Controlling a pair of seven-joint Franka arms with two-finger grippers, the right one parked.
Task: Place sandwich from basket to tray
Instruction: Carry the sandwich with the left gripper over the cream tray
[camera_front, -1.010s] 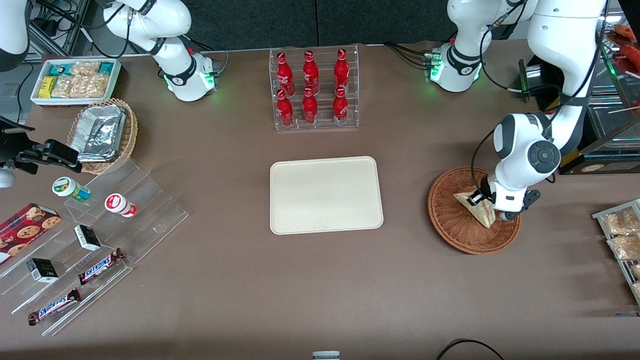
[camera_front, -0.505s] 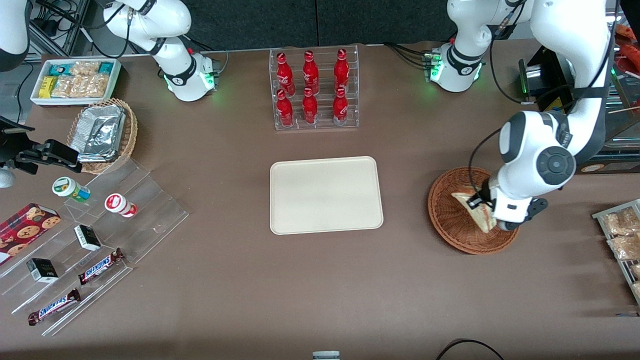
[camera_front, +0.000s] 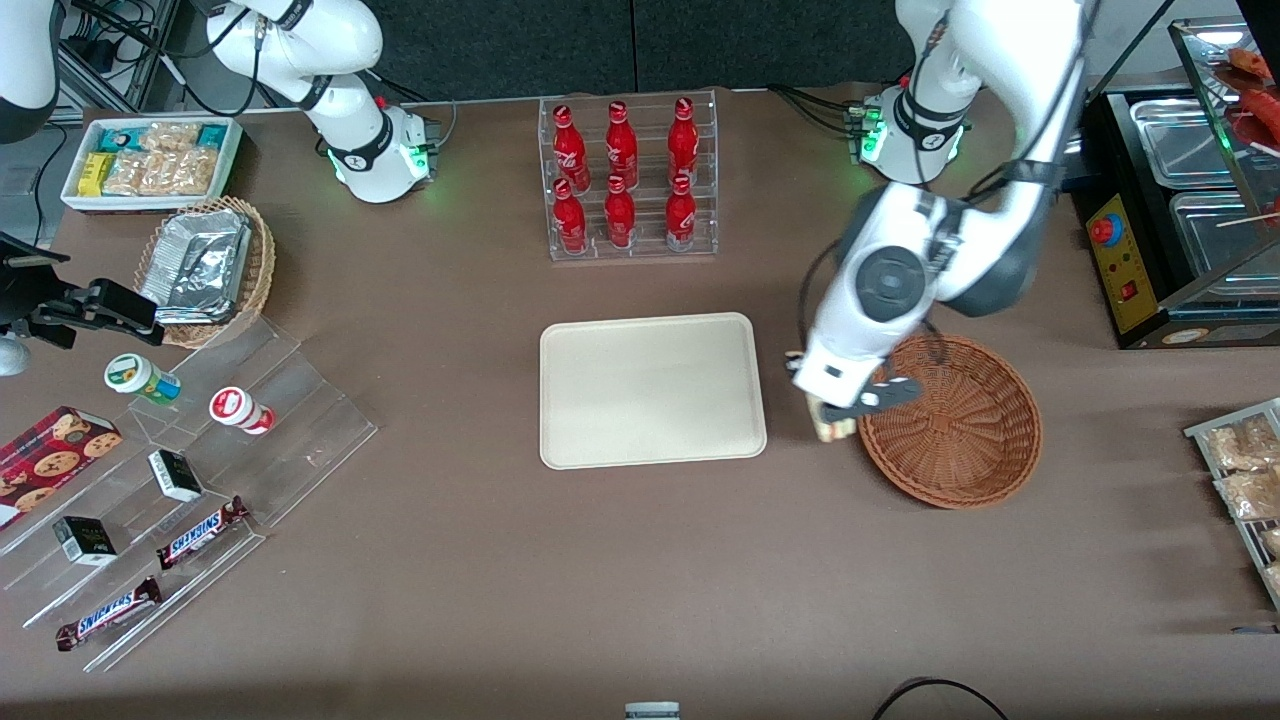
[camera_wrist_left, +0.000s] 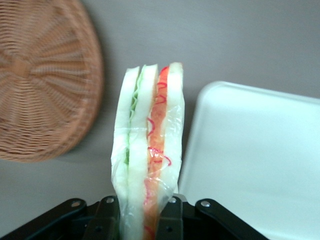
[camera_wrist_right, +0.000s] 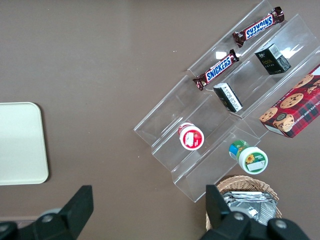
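Observation:
My left gripper (camera_front: 830, 420) is shut on the sandwich (camera_wrist_left: 148, 150), a plastic-wrapped wedge of pale bread with red-orange and green filling. It holds it in the air over the bare table, between the reddish-brown wicker basket (camera_front: 965, 440) and the cream tray (camera_front: 650, 390). In the front view only a pale bit of the sandwich (camera_front: 829, 430) shows under the hand. In the left wrist view the black fingers (camera_wrist_left: 107, 220) pinch both bread faces, with the basket (camera_wrist_left: 45, 80) and the tray (camera_wrist_left: 260, 160) to either side. The basket holds nothing.
A clear rack of red bottles (camera_front: 625, 180) stands farther from the front camera than the tray. A metal food warmer (camera_front: 1180, 220) and a rack of snack bags (camera_front: 1245, 480) stand toward the working arm's end. A clear stepped display with candy bars (camera_front: 190, 480) lies toward the parked arm's end.
My gripper has lifted the sandwich out of the basket and carried it toward the tray, to just past the basket's rim. The basket now holds nothing.

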